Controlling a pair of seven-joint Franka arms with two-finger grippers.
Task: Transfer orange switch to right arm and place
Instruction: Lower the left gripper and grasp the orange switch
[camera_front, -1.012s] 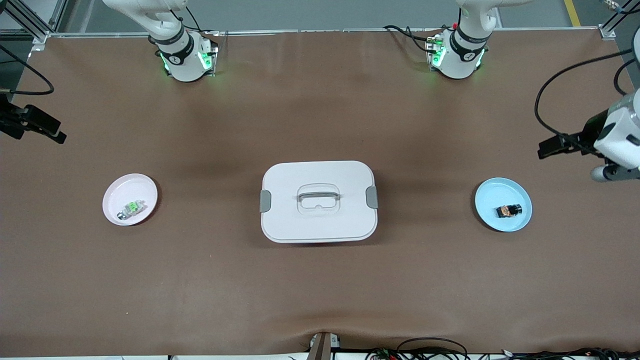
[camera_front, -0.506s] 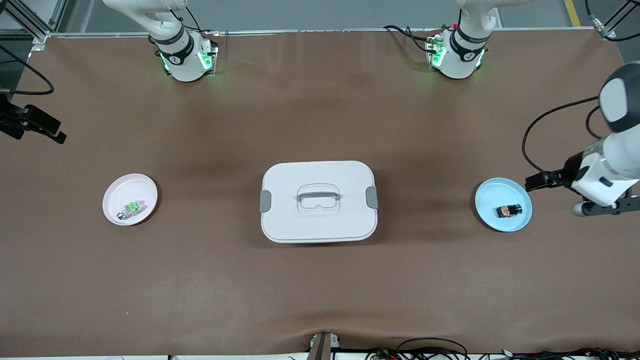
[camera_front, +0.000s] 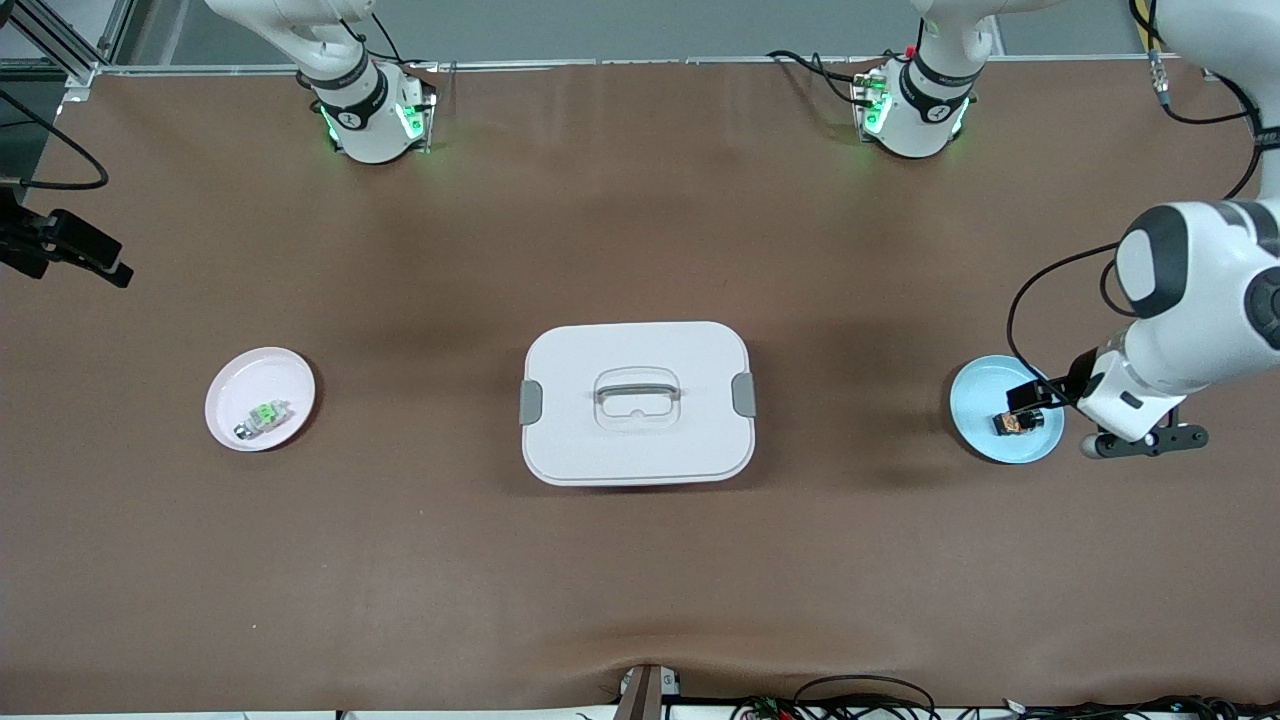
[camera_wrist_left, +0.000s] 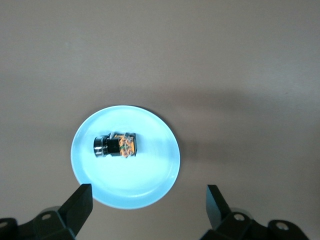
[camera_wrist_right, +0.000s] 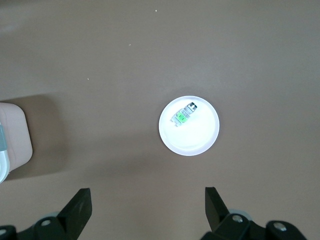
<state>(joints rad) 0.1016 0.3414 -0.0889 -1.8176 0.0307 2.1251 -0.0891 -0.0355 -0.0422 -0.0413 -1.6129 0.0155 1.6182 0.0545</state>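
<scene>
At the front view's right edge we see the left claw (camera_front: 1030, 393) spread wide over the blue plate (camera_front: 975, 420), where the orange switch (camera_front: 1016, 424) lies untouched. The right claw (camera_wrist_right: 148, 207), jaws apart, waits above the pink plate (camera_front: 235, 380).

- Left end effector (camera_wrist_left: 145, 207) hangs over the surface near the left arm's end, pointing down, fingers spread wide, empty.
- Right end effector (camera_wrist_right: 147, 210) waits high over the right arm's end, fingers apart, empty.
</scene>
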